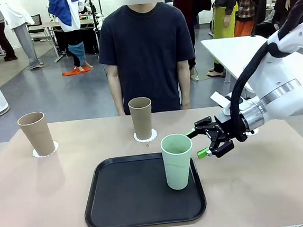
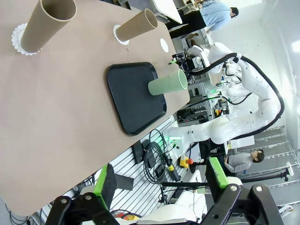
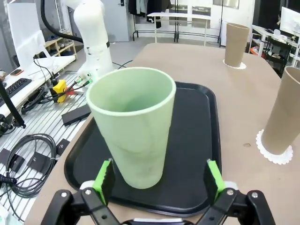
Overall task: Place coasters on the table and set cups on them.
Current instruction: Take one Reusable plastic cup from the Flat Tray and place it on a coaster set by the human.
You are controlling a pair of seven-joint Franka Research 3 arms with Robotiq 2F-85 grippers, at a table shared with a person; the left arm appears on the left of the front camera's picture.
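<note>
Right wrist view puts us nearest the work: our right pincer stands wide, its green pads either side of the mint cup but not touching it, and it holds nothing. The cup stands upright at the right edge of the black tray. From the front, that pincer sits just beside the cup near its rim. We judge the step in hand is to grasp this last cup, so we should ease forward until the cup sits deep between the pads, take it below the rim where the wall is narrower, close gently, and lift straight up to clear the tray lip. Our left pincer hangs wide and empty, well apart above the counter. Farther off, two tan cups already stand on coasters: one at the middle on its doily, one at far left on another. A third coaster lies bare near the right arm; we should set the mint cup there, centred. Beyond stands a person, hands out of sight.
</note>
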